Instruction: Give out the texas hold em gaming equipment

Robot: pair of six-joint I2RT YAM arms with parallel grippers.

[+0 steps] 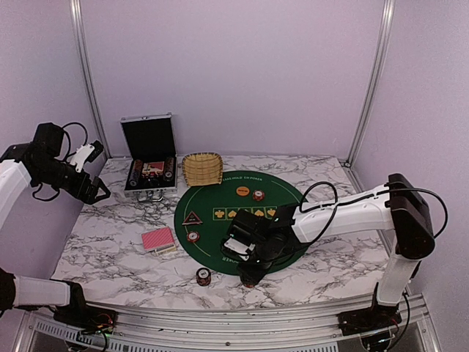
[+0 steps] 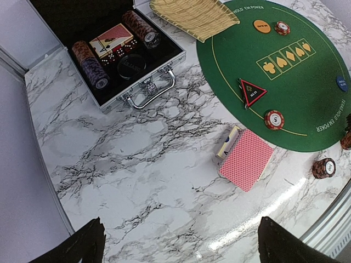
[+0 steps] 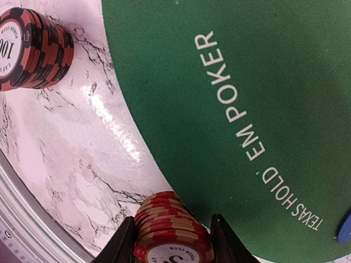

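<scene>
My right gripper [image 3: 173, 241] is low at the near edge of the green poker mat [image 3: 247, 55], and its fingers press both sides of a red-and-tan chip stack [image 3: 171, 222]. A darker red chip stack [image 3: 30, 49] stands on the marble to its left. The pink-backed cards [image 2: 247, 159] lie off the mat's left side. On the mat are a dark triangular marker [image 2: 252, 92], a single chip [image 2: 274, 119], an orange disc [image 2: 262, 26] with a chip [image 2: 282, 27] beside it, and a blue disc [image 2: 342, 83]. My left gripper [image 1: 99, 192] hangs open, high at the far left.
An open silver-edged case [image 1: 149, 158] with more chips and cards stands at the back left. A wicker basket [image 1: 202, 169] sits beside it at the mat's far edge. The table's metal front rail [image 1: 220, 315] runs just in front of the right gripper.
</scene>
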